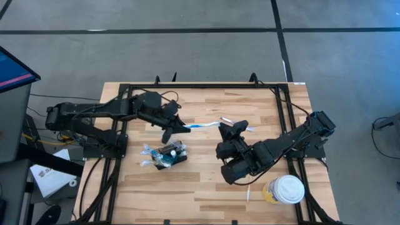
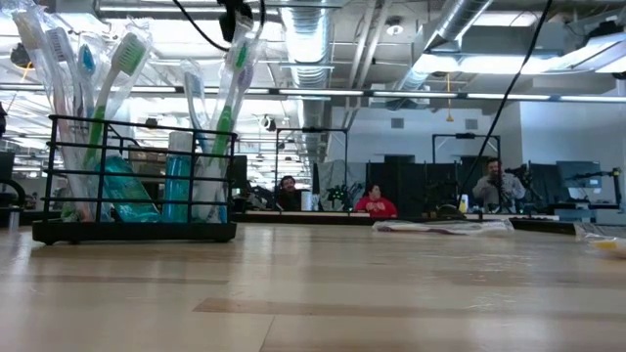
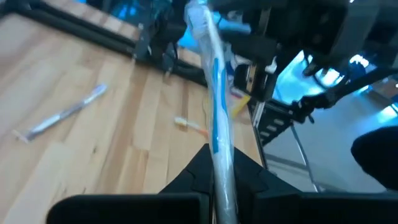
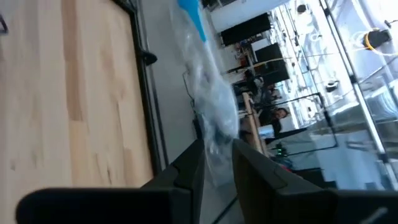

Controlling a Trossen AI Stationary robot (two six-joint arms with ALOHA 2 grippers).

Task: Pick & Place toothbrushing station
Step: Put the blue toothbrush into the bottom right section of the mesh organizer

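The toothbrushing station [image 1: 170,156], a small black wire holder [image 2: 137,230] crowded with wrapped toothbrushes, stands on the table at centre left. Above the table's middle hangs a toothbrush in a clear wrapper with a blue streak [image 1: 203,125]. My left gripper [image 1: 172,127] is shut on its left end [image 3: 221,180]. My right gripper [image 1: 232,130] is at its right end. Its fingers [image 4: 217,165] stand a little apart on either side of the crinkled wrapper [image 4: 208,93]. My left gripper pinches the wrapped toothbrush near its left end [image 3: 222,163] between its two fingers. The fingers come from the table's left, slanting slightly down, and the brush runs straight on ahead of them. It is lifted clear of the table. My right gripper has the wrapper's end between its parted fingers; whether they touch it I cannot tell.
A white-lidded yellowish cup [image 1: 284,189] stands at the near right corner with a loose wrapped toothbrush [image 1: 248,194] beside it. Another wrapped brush [image 3: 62,115] lies on the wood. A black frame [image 1: 206,86] runs around the table's edges.
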